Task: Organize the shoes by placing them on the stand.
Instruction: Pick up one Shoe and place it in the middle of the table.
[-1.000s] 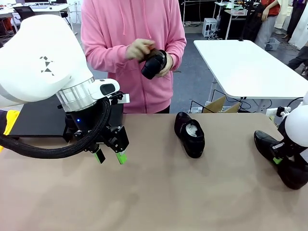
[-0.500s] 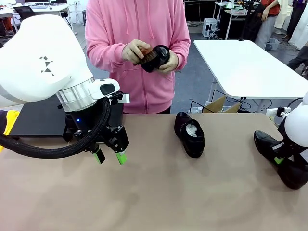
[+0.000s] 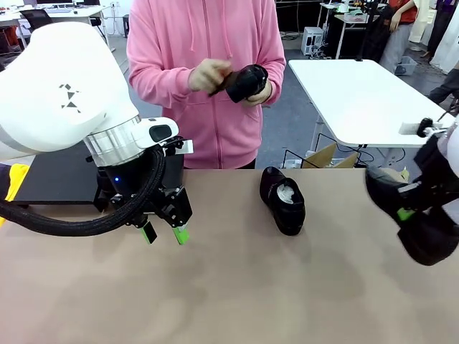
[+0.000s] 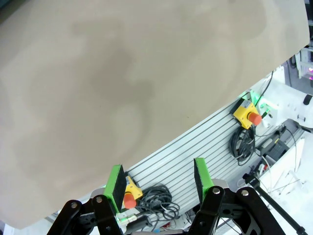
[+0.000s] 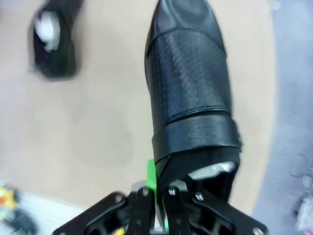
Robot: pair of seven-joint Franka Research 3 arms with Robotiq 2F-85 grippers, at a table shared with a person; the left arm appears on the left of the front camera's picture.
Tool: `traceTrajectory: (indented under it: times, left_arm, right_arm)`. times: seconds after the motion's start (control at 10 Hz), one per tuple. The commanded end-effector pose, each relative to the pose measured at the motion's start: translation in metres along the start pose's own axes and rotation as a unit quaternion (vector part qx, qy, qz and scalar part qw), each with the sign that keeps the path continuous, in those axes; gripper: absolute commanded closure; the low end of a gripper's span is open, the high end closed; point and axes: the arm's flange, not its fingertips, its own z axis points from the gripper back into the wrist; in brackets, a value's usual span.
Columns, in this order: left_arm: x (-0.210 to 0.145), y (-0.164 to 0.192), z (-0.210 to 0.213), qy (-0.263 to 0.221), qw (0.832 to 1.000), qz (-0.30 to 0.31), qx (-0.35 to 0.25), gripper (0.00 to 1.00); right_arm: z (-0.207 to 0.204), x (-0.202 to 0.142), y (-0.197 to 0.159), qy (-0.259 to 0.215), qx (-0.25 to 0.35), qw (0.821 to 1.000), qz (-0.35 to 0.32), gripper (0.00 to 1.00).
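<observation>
A glossy black shoe [image 3: 283, 201] with white paper inside lies on the brown table's middle; it also appears blurred as the shoe [image 5: 51, 44] in the right wrist view. My right gripper [image 3: 406, 214] is shut on the rim of a second black shoe [image 3: 419, 240], which hangs tilted above the table's right edge. In the right wrist view that shoe [image 5: 190, 93] points away from the gripper [image 5: 159, 188]. My left gripper [image 3: 163, 233] hovers open over bare table, its pads [image 4: 116, 185] apart with nothing between. The black stand [image 3: 50, 179] lies behind the left arm. The person holds a third shoe [image 3: 249, 81].
The person in a pink hoodie stands at the far side, one hand [image 3: 210, 75] rubbing the held shoe. The table's near edge has an aluminium rail [image 4: 195, 142] with yellow stop buttons [image 4: 247, 113] and cables. A white table [image 3: 366, 100] stands behind at the right.
My right gripper closed on the shoe at the right and lifted it off the table, up and slightly left. The person raised the held shoe a little. The left arm stayed still.
</observation>
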Motion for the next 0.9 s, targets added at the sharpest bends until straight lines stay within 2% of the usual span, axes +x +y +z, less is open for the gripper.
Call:
traceTrajectory:
  times: [0.0, 0.2, 0.3, 0.6, 0.7, 0.8]
  left_arm:
    - [-0.003, 0.001, -0.001, -0.007, 1.000, -0.001, -0.012, 0.27]
    - [-0.003, 0.001, -0.001, -0.007, 1.000, -0.001, -0.012, 0.27]
    - [-0.003, 0.001, -0.001, -0.007, 1.000, -0.001, -0.012, 0.27]
    - [-0.003, 0.001, -0.001, -0.007, 1.000, -0.001, -0.012, 0.27]
    - [-0.003, 0.001, -0.001, -0.007, 1.000, -0.001, -0.012, 0.27]
    - [-0.003, 0.001, -0.001, -0.007, 1.000, -0.001, -0.012, 0.27]
  right_arm:
    - [-0.042, -0.082, 0.050, 0.017, 0.044, 0.999, 0.016, 1.00]
    - [-0.061, -0.102, 0.082, 0.044, 0.056, 0.997, 0.041, 1.00]
    - [0.001, -0.023, 0.069, 0.027, 0.039, 0.998, 0.031, 1.00]
    - [0.001, -0.023, 0.069, 0.027, 0.039, 0.998, 0.031, 1.00]
    - [-0.006, -0.026, 0.080, 0.039, 0.045, 0.998, 0.030, 1.00]
    - [-0.014, -0.034, 0.073, 0.035, 0.034, 0.999, -0.012, 1.00]
